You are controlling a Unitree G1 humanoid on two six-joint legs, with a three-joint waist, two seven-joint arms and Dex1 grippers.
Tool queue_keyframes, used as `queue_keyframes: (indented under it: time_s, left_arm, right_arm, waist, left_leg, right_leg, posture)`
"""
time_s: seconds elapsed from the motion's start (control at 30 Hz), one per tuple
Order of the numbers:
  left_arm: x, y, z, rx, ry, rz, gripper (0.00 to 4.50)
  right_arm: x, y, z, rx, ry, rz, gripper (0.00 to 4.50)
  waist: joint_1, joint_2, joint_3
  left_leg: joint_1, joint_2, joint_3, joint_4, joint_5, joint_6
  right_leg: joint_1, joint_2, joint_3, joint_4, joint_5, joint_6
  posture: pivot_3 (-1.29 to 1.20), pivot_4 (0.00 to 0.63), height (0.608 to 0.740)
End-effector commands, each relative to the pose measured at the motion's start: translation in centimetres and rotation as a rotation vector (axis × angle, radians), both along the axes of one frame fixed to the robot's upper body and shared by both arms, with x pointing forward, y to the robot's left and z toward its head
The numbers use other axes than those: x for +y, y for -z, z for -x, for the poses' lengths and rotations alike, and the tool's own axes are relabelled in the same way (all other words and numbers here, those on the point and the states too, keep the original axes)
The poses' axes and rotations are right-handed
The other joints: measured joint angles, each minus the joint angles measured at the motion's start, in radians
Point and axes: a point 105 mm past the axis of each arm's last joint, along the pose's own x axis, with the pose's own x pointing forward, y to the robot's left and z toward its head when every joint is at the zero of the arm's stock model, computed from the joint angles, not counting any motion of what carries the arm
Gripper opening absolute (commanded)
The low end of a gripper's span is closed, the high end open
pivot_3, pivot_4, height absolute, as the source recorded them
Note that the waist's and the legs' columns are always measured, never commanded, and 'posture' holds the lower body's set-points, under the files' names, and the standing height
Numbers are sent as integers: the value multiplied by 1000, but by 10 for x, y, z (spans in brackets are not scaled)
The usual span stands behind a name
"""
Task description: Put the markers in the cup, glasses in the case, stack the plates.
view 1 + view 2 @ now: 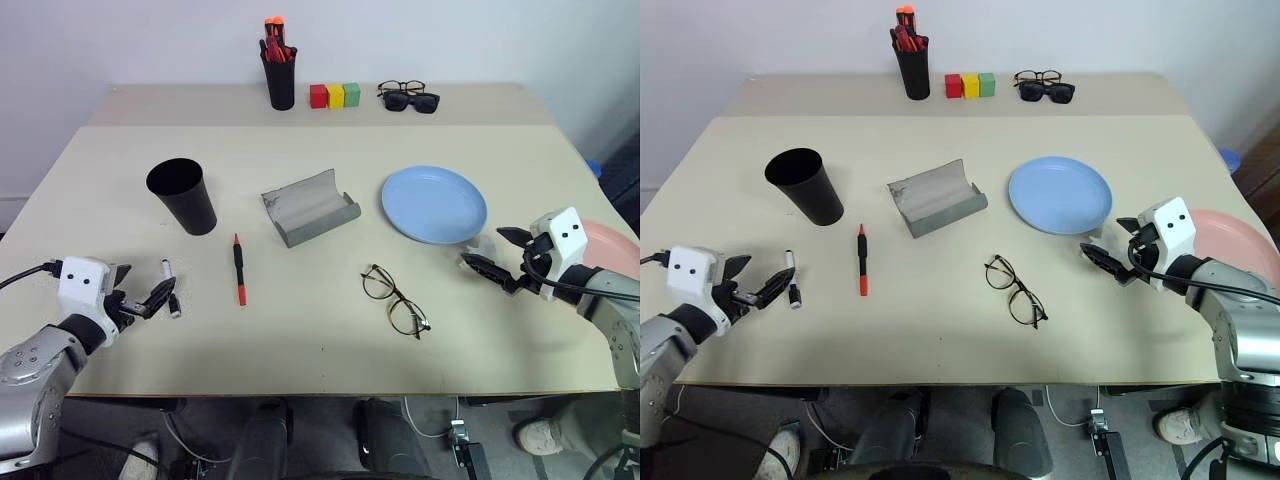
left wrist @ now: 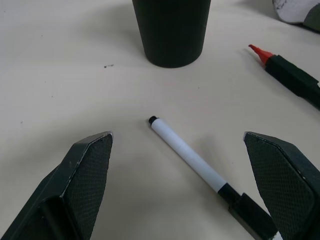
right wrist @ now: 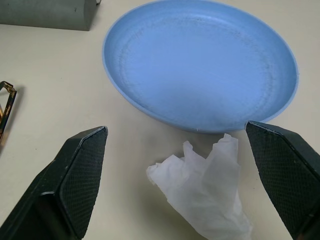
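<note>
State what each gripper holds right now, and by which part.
Nothing is held. The left gripper stands open around the white marker with a black cap without touching it; the right gripper stands open over a crumpled white tissue.

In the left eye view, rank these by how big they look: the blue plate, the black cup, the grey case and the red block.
1. blue plate
2. grey case and black cup: too alike to rank
3. red block, which also sits farthest back

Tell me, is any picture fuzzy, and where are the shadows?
Left eye view: even light, sharp; the cup casts only a faint shadow on the table. Left wrist view: the white marker is crisp, the left gripper's fingers slightly soft. Right wrist view: the blue plate is clear, with a soft shadow beneath its rim.
</note>
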Motion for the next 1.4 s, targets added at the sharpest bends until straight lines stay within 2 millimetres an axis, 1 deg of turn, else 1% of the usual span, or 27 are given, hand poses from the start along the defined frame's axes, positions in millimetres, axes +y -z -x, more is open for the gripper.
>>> queue_keyframes:
  time_s: [0.03,0.13,0.2,0.23,0.27,0.33,0.37,0.47,0.5,0.53,0.57,0.63,0.73,0.83,0.87,0.9,0.97,1.07,1.2,1.27,1.33,1.37,1.4]
  left_arm:
    - [-1,-8,-3,-34,-1,-7,4283]
    - [-2,-10,-5,-44,0,-9,4283]
    - [-3,-13,-7,-54,1,-11,4283]
    - [-4,-14,-8,-61,-3,-12,4283]
    - [-3,-15,-9,-64,-20,-16,4283]
    - [2,-16,-12,-73,-103,-7,4283]
    - [2,-18,-13,-76,-142,8,4400]
    - [0,-15,-14,-43,-221,27,4400]
    - [0,-14,-15,-28,-247,26,4400]
    - [0,-13,-15,-18,-266,25,4400]
    - [-4,-11,-17,-8,-318,47,4400]
    - [-12,-6,-19,32,-378,63,4400]
    - [-20,6,-17,122,-439,98,4400]
    - [-33,15,-18,195,-454,153,4400]
    - [-32,19,-17,224,-477,161,4400]
    - [-30,23,-15,247,-501,170,4169]
    - [-26,27,-13,273,-537,198,3568]
    - [-21,26,-14,276,-554,195,2102]
    - [-8,20,-17,243,-597,163,107]
    - [3,4,-23,138,-616,151,35]
    - [23,-31,-30,-60,-690,137,35]
    - [33,-55,-33,-187,-726,146,35]
    - [38,-80,-37,-314,-736,154,35]
  right_arm:
    - [7,-20,-4,-73,-40,39,4500]
    - [13,-21,-6,-79,-64,44,4500]
    - [21,-24,-10,-93,-87,45,4500]
    - [29,-26,-12,-100,-109,39,4500]
    - [43,-26,-14,-106,-153,34,4500]
    - [80,-24,-19,-117,-258,35,4500]
    - [99,-23,-21,-128,-301,34,4500]
    - [143,-22,-25,-160,-389,19,4500]
    - [158,-21,-24,-166,-420,10,4500]
    - [179,-19,-23,-170,-469,-1,4500]
    - [194,-16,-20,-165,-512,-9,4500]
    - [216,-11,-11,-158,-581,-12,4500]
    - [228,-6,-4,-143,-621,-11,4500]
    - [234,-4,3,-134,-654,-12,4500]
    - [234,-2,4,-130,-659,-9,4500]
    - [234,-1,4,-127,-662,-5,4500]
    - [235,0,5,-124,-664,-4,4500]
    - [236,1,6,-123,-667,-2,4500]
    - [237,2,7,-126,-660,-4,4500]
    - [238,1,7,-130,-660,-7,4500]
    - [239,-1,6,-139,-656,-10,4500]
    - [239,-2,5,-146,-653,-12,4500]
    - [240,-4,3,-155,-648,-14,4500]
  waist:
    - [0,0,0]
    - [-2,0,0]
    - [-2,0,0]
    - [-1,0,0]
    - [-2,0,0]
    - [-7,0,0]
    - [-9,0,0]
    - [-6,-1,0]
    - [-5,-1,0]
    - [-4,-1,0]
    - [-4,-1,0]
    - [3,-2,-1]
    - [1,-4,-1]
    - [-1,-4,-1]
    - [-1,-4,-1]
    - [-1,-4,-1]
    - [-5,-4,-1]
    - [-6,-4,-1]
    - [-4,-4,-1]
    - [-4,-4,-1]
    - [-5,-4,-1]
    - [-3,-5,0]
    - [-1,-6,0]
  left_leg:
    - [0,0,0,0,0,0]
    - [0,0,0,0,0,0]
    - [0,0,0,0,0,0]
    - [0,0,0,0,0,0]
    - [0,0,0,0,0,0]
    - [1,0,0,0,0,0]
    - [1,0,0,0,0,0]
    - [1,0,-1,0,0,0]
    - [1,0,-2,0,0,0]
    - [1,0,-2,0,0,0]
    - [1,0,-2,0,0,0]
    - [0,-1,-3,1,0,0]
    - [0,-2,-4,1,0,0]
    - [0,-2,-4,1,0,0]
    - [1,-2,-5,1,0,-1]
    - [1,-2,-5,1,0,-1]
    - [1,-2,-5,1,0,-1]
    - [2,-2,-5,1,0,-1]
    - [2,-2,-4,1,0,-1]
    - [2,-2,-4,1,0,-1]
    - [2,-2,-5,1,0,-1]
    - [1,-1,-5,1,1,-1]
    - [1,-1,-5,1,1,-2]
  right_leg:
    - [0,0,0,0,0,0]
    - [0,0,0,0,0,0]
    - [0,0,0,0,0,0]
    - [0,0,0,0,0,0]
    - [0,0,0,0,0,0]
    - [0,0,0,0,0,1]
    - [0,0,0,1,1,1]
    - [0,1,0,3,2,4]
    - [-1,1,-1,4,2,4]
    - [-1,1,0,4,2,4]
    - [-1,1,0,4,2,5]
    - [-1,0,-1,5,2,5]
    - [1,0,-2,4,3,7]
    - [0,0,-2,5,4,7]
    - [0,1,-2,6,4,7]
    - [0,1,-2,6,4,7]
    - [0,1,-2,6,4,7]
    - [0,1,-2,6,3,7]
    - [0,1,-2,6,3,7]
    - [0,1,-2,6,3,7]
    - [0,1,-2,6,3,6]
    - [0,1,-2,6,4,6]
    - [-1,1,-2,6,4,6]
  posture:
    - [0,150,740]
    - [0,150,740]
    - [0,150,740]
    - [0,150,740]
    - [0,150,740]
    - [0,150,740]
    - [0,150,740]
    - [0,150,740]
    - [0,150,740]
    - [0,150,740]
    - [0,150,740]
    - [0,150,740]
    - [0,150,740]
    - [0,150,740]
    - [0,150,740]
    - [0,150,740]
    - [0,150,740]
    - [0,150,740]
    - [0,150,740]
    - [0,150,740]
    - [0,150,740]
    - [0,150,740]
    - [0,150,740]
